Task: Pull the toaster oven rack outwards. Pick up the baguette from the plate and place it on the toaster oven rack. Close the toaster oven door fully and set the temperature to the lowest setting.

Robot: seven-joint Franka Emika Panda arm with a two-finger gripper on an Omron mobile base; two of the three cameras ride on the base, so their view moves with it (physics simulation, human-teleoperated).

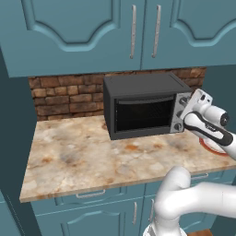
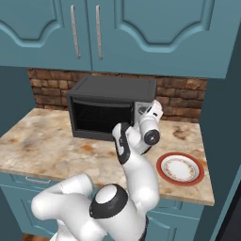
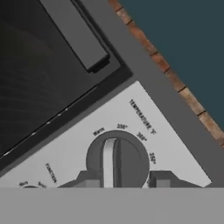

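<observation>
Temperature knob [image 3: 117, 161]: between the two fingertips [image 3: 87, 180], pointer near "Warm".
Claw [image 3: 124, 181]: narrowly parted astride the knob, grip not confirmed; apparently placed for turning to lowest.
Toaster oven [image 1: 144, 103]: on the marble surface [image 1: 83, 156] against brick, door [image 1: 144, 113] shut.
Plate [image 2: 180, 169]: bare, right of the oven.

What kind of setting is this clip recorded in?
A rendered kitchen, it seems: teal wall cabinets over a marbled stone counter, a brick backsplash, and a black toaster oven standing on the counter.
</observation>
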